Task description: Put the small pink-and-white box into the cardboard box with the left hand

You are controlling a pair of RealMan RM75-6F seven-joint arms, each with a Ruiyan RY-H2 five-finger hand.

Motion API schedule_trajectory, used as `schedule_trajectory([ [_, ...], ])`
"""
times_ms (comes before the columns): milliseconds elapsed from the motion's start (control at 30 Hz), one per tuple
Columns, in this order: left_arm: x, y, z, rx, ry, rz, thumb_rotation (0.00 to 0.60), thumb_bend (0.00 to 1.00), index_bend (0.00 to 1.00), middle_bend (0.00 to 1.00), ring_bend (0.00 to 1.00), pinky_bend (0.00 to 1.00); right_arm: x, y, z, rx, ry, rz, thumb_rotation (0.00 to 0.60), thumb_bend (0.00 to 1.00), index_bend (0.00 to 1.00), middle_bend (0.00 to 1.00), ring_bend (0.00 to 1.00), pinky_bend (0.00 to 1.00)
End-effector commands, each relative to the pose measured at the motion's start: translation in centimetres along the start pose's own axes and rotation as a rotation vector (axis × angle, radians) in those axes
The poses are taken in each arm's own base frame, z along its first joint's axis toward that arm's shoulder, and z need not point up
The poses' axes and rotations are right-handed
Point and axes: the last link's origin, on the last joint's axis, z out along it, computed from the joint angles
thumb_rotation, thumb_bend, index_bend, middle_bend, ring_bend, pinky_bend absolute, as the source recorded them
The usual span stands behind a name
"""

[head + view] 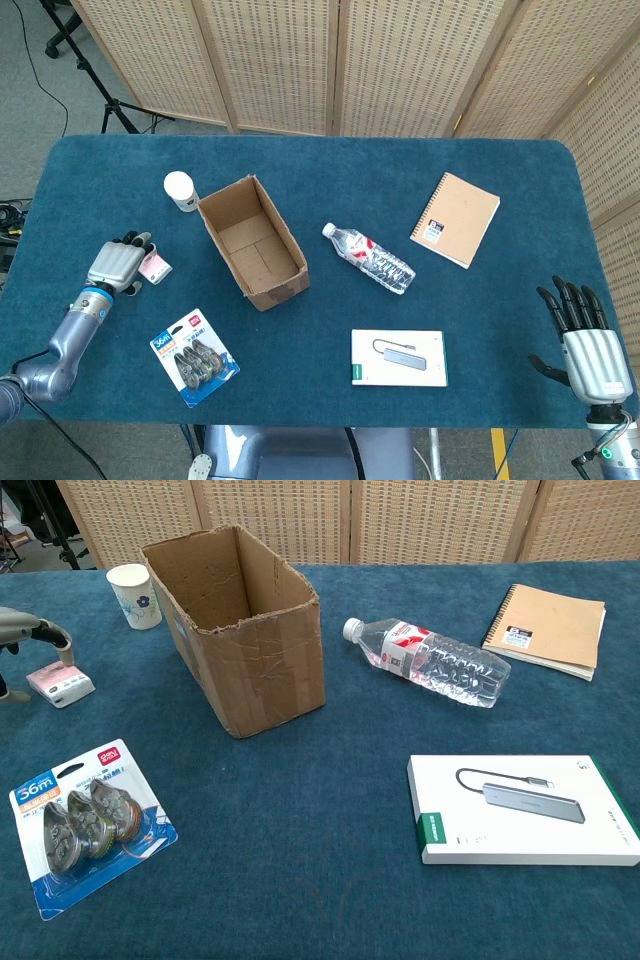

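Left hand (116,264) sits over the near-left part of the small pink-and-white box (153,267), fingers curved down around it. Whether they actually grip it or just touch it, cannot tell. Chest view shows only a curled finger (45,635) arching over the box's top edge; the box rests flat on the blue table (330,180).

Landmark: cardboard box (252,241), open top, upright, nothing visible inside.
- small pink-and-white box: left of the cardboard box, apart from it, outside it.
- paper cup (181,190): just off the cardboard box's far-left corner, upright.
- tape 3-pack (194,356): near-left of the cardboard box, lying flat.
- water bottle (369,258): right of the cardboard box, on its side, cap pointing toward the box.
- white boxed USB hub (398,357): near-right of the cardboard box, flat.
- spiral notebook (455,219): far right of the cardboard box, beyond the bottle, closed.

Right hand (584,344) is well apart from the cardboard box at the near-right table edge, fingers spread and pointing away from the robot, holding nothing.
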Motion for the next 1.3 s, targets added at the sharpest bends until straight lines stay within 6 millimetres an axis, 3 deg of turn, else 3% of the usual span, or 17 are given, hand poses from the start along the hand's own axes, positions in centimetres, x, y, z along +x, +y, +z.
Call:
schedule_trajectory([
  [33,-0.2,0.1,0.2,0.005,0.001,0.009,0.600,0.30,0.29,0.16,0.08,0.28,0.0,0.0,0.0,0.001,-0.001,0.000,0.600,0.13,0.08,0.00,0.00,0.00],
  [300,-0.7,0.6,0.6,0.009,0.007,0.032,0.600,0.30,0.29,0.16,0.08,0.28,0.0,-0.1,-0.1,0.013,0.002,0.007,0.600,0.13,0.08,0.00,0.00,0.00],
  [400,-0.7,0.9,0.8,0.015,0.031,0.027,0.600,0.36,0.30,0.16,0.09,0.28,0.1,-0.1,-0.1,0.018,0.007,0.011,0.600,0.13,0.08,0.00,0.00,0.00],
  [467,-0.5,1.2,0.9,0.023,0.076,0.009,0.600,0.43,0.37,0.21,0.11,0.28,0.1,-0.1,-0.1,0.020,0.009,0.014,0.600,0.13,0.08,0.00,0.00,0.00],
  [600,-0.6,1.3,1.0,0.027,0.143,0.007,0.600,0.60,0.66,0.44,0.30,0.36,0.1,-0.1,-0.1,0.022,0.014,0.017,0.600,0.13,0.08,0.00,0.00,0.00],
  [667,-0.7,1.2,1.1,0.029,0.143,0.011,0.600,0.63,0.71,0.48,0.34,0.40,0.2,-0.1,-0.2,0.024,0.016,0.017,0.600,0.13,0.08,0.00,0.00,0.00],
  [1000,-1.2,0.8,1.4,0.040,0.153,0.012,0.600,0.65,0.73,0.50,0.35,0.42,0.1,-0.2,-0.2,0.029,0.020,0.021,0.600,0.13,0.08,0.00,0.00,0.00],
  [1300,0.0,0.4,0.6,0.028,0.202,-0.015,0.600,0.65,0.73,0.50,0.36,0.42,0.2,-0.1,-0.1,0.026,0.025,0.026,0.600,0.13,0.08,0.00,0.00,0.00],
])
